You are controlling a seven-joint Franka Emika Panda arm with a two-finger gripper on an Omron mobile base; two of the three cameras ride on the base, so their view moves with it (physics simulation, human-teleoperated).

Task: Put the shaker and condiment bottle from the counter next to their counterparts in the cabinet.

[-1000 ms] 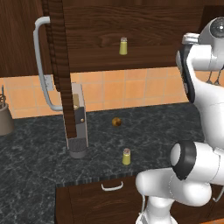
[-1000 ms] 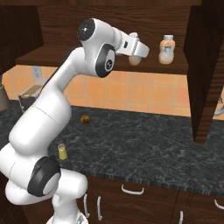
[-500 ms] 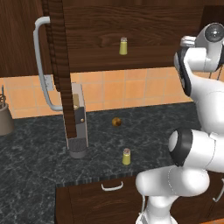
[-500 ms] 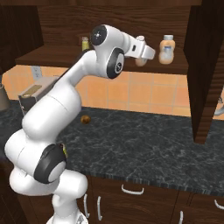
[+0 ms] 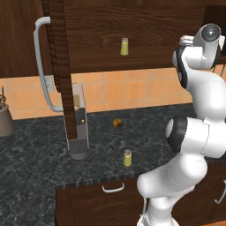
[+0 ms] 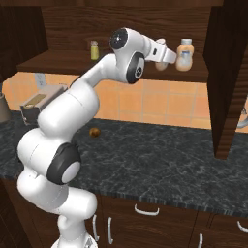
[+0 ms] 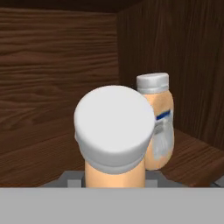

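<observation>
My gripper point(image 6: 163, 54) reaches into the open cabinet point(image 6: 63, 64) and is shut on the condiment bottle point(image 7: 114, 127), a tan-orange bottle whose white cap faces the hand camera. Just right of it on the shelf stands its counterpart bottle point(image 7: 159, 124) point(image 6: 184, 54), close beside the held one. I cannot tell whether the held bottle touches the shelf. The counterpart shaker point(image 5: 124, 46) point(image 6: 94, 50) stands further left on the same shelf. The other shaker point(image 5: 127, 158), yellow-green with a grey cap, stands upright on the counter point(image 5: 35, 167) near its front edge.
The cabinet door point(image 5: 57, 53) with its long grey handle point(image 5: 44, 66) hangs open over the counter's left part. Another door point(image 6: 225, 72) stands open at the right. A small brown round object point(image 5: 117, 122), a tall grey appliance point(image 5: 78, 128) and a utensil pot point(image 5: 5, 119) sit on the counter.
The arm has swung to the right inside the cabinet, carrying the held bottle closer to the bottle on the shelf. The shaker on the counter has not moved.
</observation>
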